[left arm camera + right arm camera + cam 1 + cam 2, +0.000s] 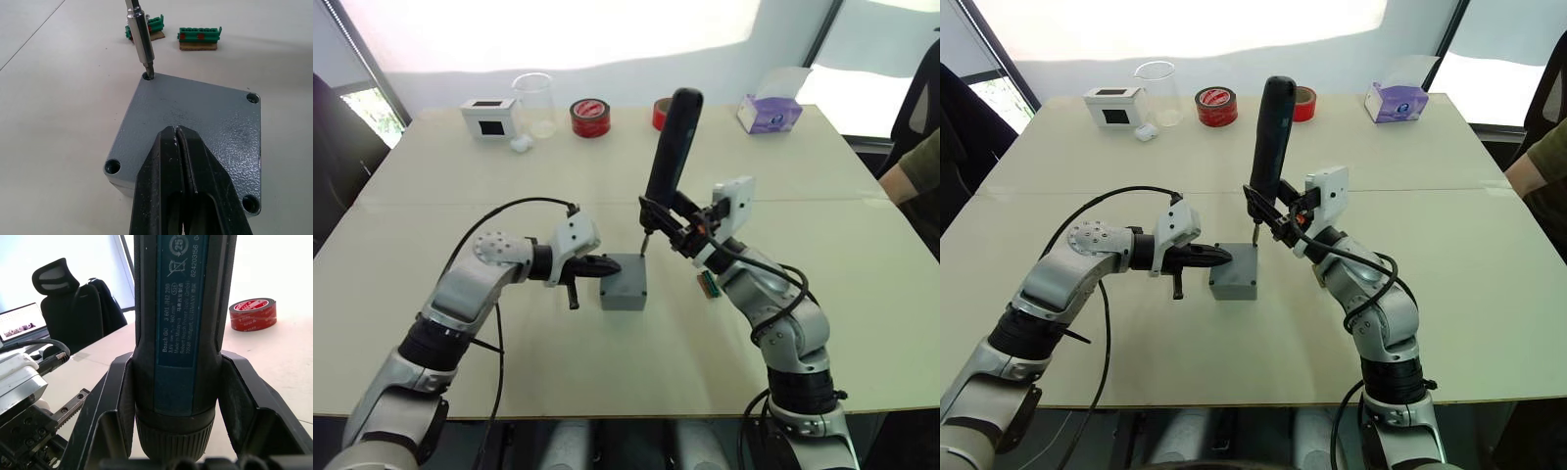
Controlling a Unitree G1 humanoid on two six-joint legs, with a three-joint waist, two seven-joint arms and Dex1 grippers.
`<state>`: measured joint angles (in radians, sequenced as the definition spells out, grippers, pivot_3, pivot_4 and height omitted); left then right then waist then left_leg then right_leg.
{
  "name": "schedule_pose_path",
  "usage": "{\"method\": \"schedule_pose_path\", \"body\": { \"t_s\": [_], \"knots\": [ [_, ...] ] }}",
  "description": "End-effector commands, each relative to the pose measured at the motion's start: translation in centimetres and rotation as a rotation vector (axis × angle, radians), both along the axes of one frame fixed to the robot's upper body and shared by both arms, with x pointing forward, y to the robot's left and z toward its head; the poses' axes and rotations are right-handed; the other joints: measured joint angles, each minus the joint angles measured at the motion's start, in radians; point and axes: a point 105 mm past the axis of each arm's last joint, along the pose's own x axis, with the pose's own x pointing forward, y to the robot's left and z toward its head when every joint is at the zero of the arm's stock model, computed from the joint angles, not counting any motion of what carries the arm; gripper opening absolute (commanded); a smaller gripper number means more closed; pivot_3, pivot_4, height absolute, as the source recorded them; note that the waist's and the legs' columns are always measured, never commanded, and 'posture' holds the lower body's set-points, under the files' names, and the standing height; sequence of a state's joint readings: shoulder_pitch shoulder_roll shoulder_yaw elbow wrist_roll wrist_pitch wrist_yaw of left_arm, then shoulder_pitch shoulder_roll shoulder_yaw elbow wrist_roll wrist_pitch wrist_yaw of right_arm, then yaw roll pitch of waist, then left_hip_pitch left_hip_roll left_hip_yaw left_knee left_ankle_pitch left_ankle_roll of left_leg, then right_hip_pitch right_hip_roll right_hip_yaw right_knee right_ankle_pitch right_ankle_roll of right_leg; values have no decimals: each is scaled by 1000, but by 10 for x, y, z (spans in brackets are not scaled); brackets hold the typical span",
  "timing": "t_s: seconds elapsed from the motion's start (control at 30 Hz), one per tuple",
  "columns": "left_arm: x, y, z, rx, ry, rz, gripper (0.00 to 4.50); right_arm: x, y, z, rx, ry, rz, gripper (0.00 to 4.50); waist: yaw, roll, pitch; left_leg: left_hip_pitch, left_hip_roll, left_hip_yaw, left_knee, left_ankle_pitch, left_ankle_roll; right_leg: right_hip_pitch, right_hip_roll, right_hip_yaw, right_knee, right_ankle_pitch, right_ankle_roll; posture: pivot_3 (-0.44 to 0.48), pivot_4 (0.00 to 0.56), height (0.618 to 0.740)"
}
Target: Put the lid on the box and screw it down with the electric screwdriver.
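Head views: the lid [625, 273] sits on the box [624, 295], mid-surface [607, 372]. Left pincer [607, 265], fingers pressed together and empty, rests its tips on the lid's middle. Right pincer [658, 217] clamps the electric screwdriver [670, 149] by its lower body, tool near upright, bit reaching down just beyond the left pincer's tips.

Left wrist view: bit [141, 36] seated in the corner hole [146, 76] farthest ahead of the pincer's tips; three other holes open. Green terminal pieces [198, 38] lie further ahead.

Right wrist view: both fingers [119, 401] flank the tool's barrel, touching it.

Risk, as judged: the tool leans slightly, so the bit may cam out or cross-thread the screw. The left tips only press down; driving torque could turn lid and box together.
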<state>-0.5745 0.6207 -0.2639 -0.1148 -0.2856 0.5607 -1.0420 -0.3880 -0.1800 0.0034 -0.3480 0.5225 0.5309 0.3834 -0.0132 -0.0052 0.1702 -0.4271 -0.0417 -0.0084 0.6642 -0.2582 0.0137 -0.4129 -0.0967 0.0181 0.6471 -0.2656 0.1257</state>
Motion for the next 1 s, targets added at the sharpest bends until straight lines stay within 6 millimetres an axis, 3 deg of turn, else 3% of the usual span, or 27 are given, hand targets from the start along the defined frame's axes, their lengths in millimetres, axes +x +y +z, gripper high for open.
{"method": "schedule_pose_path", "body": {
  "t_s": [0.03,0.2,0.47,0.6,1.0],
  "knots": [
    [-2,1,-3,25,7,-3,0,-4,2,14,15,-84,4,1804,0,0,0,0,0,0,0,0,0,0,0,0,0,0,0,0,150,740],
    [-2,1,-3,23,11,-1,0,-2,3,5,-16,-90,-8,1804,0,0,0,0,0,0,0,0,0,0,0,0,0,0,0,0,150,740],
    [-4,0,-5,27,24,-8,0,-4,9,-29,-116,-15,11,1804,0,0,-1,4,0,0,0,0,0,4,0,0,0,0,0,0,150,740],
    [-5,-1,-7,29,28,-9,0,-2,6,-36,-70,24,-8,1804,0,-1,-2,9,0,0,-1,0,0,8,0,0,-1,-1,-1,0,150,740],
    [-5,-3,-9,30,27,-7,0,3,14,-64,-149,51,23,1804,0,-2,-4,19,0,0,-3,0,0,17,0,0,-2,-2,-3,0,150,740]
  ]
}}
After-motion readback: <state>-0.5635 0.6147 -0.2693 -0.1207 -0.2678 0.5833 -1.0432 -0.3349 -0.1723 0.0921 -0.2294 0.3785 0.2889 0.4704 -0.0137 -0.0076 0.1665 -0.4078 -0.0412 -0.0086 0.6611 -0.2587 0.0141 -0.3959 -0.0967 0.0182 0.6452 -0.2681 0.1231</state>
